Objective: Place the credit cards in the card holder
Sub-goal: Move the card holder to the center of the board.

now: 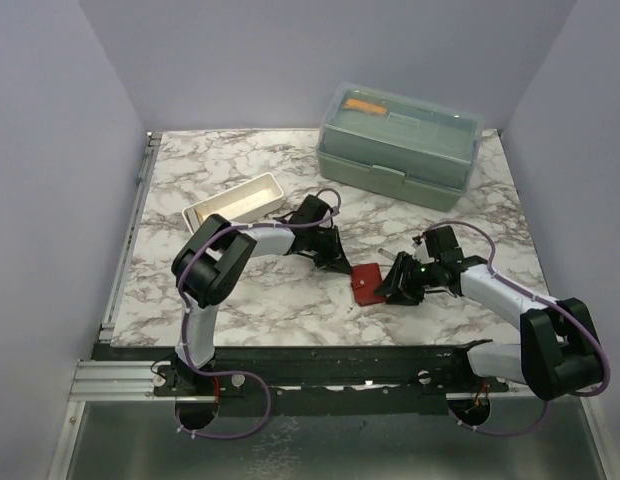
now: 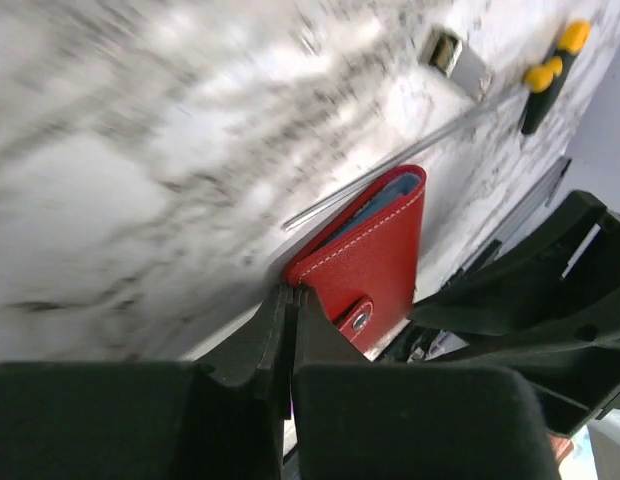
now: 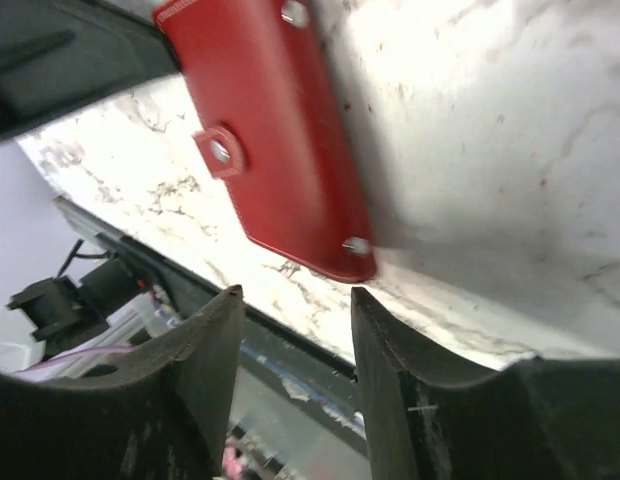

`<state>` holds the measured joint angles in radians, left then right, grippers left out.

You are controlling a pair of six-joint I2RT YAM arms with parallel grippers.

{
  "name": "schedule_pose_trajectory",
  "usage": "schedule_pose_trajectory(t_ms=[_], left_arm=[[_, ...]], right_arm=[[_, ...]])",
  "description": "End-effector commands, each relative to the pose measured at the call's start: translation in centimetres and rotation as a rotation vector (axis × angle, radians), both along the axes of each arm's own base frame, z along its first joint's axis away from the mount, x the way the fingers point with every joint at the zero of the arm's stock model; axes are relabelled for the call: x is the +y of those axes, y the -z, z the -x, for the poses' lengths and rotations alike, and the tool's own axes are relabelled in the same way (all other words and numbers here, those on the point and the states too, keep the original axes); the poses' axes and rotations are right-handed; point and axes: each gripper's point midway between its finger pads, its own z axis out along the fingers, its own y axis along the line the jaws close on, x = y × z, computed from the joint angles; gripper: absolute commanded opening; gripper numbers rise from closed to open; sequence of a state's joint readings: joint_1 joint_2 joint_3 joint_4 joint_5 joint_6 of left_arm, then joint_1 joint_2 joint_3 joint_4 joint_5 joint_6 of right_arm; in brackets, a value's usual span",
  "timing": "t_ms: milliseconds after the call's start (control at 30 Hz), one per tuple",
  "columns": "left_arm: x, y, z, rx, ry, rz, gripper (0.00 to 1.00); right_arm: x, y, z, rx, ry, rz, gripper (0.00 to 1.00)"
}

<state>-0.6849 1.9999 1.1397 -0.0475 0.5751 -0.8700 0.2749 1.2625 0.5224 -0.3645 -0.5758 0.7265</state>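
Top view: the closed red holder [image 1: 368, 283] lies on the marbled surface [image 1: 240, 300] between both arms' jaws, probably so one can steady it while the other opens it. A tray [image 1: 233, 200] and a box [image 1: 400, 145] stand behind it, and plain grey walls [image 1: 290, 60] enclose the surface.
Left wrist: the left jaws are clenched at the holder's corner, with nothing seen between them.
Right wrist: the right jaws are released, just beside the holder's edge.
No cards are visible.

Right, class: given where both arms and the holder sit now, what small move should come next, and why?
Probably ease the right jaws forward and close them on the near edge of the holder. It lies flat, snap tab apparently fastened; the right jaws stand open just short of it, the left jaws shut at its corner. Pinned, it could be opened.
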Motion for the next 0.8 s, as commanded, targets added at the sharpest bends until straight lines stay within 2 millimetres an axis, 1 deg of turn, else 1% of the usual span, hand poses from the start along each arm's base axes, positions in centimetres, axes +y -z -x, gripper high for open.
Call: schedule_pose_trajectory(t_ms=[0, 33, 100, 167, 233, 300, 333, 400, 500, 633, 767], left_arm=[[2.5, 1.4, -1.2, -0.032, 0.055, -0.096, 0.05], [2.7, 1.2, -1.4, -0.044, 0.068, -0.113, 0.14], [3.2, 0.6, -1.6, -0.075, 0.082, -0.147, 0.28], [3.6, -0.4, -1.8, -0.108, 0.080, -0.166, 0.38], [3.9, -1.6, -1.8, -0.127, 0.070, -0.168, 0.46], [3.9, -2.7, -1.4, -0.132, 0.061, -0.155, 0.48], [3.6, -3.0, -1.0, -0.131, 0.062, -0.149, 0.45], [2.6, -3.4, 0.2, -0.125, 0.082, -0.141, 0.35], [0.8, -2.7, 2.2, -0.112, 0.139, -0.142, 0.23], [0.8, -0.7, 2.8, -0.081, 0.121, -0.191, 0.12], [1.6, 1.3, 2.7, -0.086, 0.105, -0.242, 0.11]], right_arm=[[-1.1, -0.1, -3.2, -0.141, 0.031, 0.088, 0.54], [-1.1, -0.1, -3.6, -0.153, 0.034, 0.083, 0.57], [-0.8, -0.2, -4.1, -0.167, 0.026, 0.039, 0.58], [-0.7, -0.3, -4.7, -0.173, 0.018, 0.017, 0.58], [-0.6, -0.3, -5.3, -0.192, 0.001, 0.018, 0.59], [-0.4, -0.1, -5.7, -0.194, -0.020, 0.011, 0.58], [-0.2, 0.0, -5.8, -0.193, -0.032, 0.000, 0.58], [0.0, 0.1, -6.1, -0.195, -0.046, -0.016, 0.55], [0.6, 0.1, -6.3, -0.212, -0.065, -0.055, 0.49], [0.6, 0.8, -6.3, -0.217, -0.089, -0.060, 0.48], [1.2, 1.3, -5.6, -0.223, -0.136, -0.104, 0.48]])
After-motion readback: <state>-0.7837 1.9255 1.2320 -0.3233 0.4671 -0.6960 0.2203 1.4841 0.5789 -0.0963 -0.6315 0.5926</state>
